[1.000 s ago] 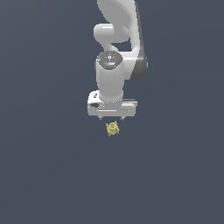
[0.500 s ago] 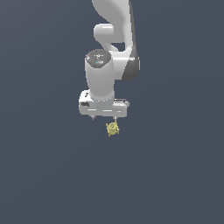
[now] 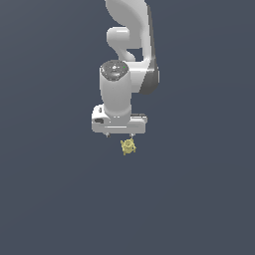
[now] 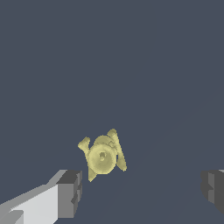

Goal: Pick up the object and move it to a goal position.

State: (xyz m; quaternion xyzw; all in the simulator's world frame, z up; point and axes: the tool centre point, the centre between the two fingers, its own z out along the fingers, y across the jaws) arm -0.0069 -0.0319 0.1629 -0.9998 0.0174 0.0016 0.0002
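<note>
The object [image 3: 128, 146] is a tiny pale-yellow knobbly item with small nubs, lying on the dark grey floor. My white gripper [image 3: 118, 135] hangs just above it, pointing down, a little toward the exterior view's left of it. In the wrist view the object [image 4: 103, 155] lies close to one grey fingertip [image 4: 70, 192], while the other fingertip [image 4: 213, 188] is far off to the side. The gripper [image 4: 141, 190] is open wide and empty, and touches nothing.
The plain dark grey floor [image 3: 199, 199] extends all around. The white arm [image 3: 130, 45] rises behind the gripper to the frame's top edge.
The gripper has shifted a little toward the exterior view's left, and the wrist has turned slightly. The object has not moved. The fingers stay open.
</note>
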